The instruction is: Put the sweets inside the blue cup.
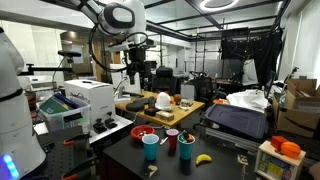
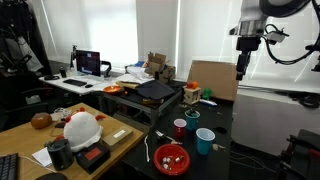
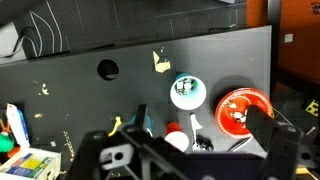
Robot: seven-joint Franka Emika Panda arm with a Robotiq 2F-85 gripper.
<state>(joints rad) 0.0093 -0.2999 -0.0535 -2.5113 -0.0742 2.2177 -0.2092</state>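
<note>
The light blue cup [image 3: 184, 92] stands upright on the dark table, and something small and patterned shows inside it. Wrapped sweets [image 3: 238, 113] lie in a red bowl [image 3: 222, 104] right of it. In both exterior views the blue cup [image 1: 150, 147] [image 2: 204, 140] stands near the red bowl [image 1: 143, 132] [image 2: 170, 157]. My gripper [image 3: 200, 122] hangs high above these things, open and empty. It also shows well above the table in both exterior views [image 1: 134, 72] [image 2: 242, 72].
A red cup [image 3: 176, 136] and another blue cup [image 3: 204, 144] stand close to the blue one, with a white spoon [image 3: 195, 124] between them. A banana [image 1: 203, 158] lies on the table. A printer [image 1: 85, 100] and boxes crowd the neighbouring desks.
</note>
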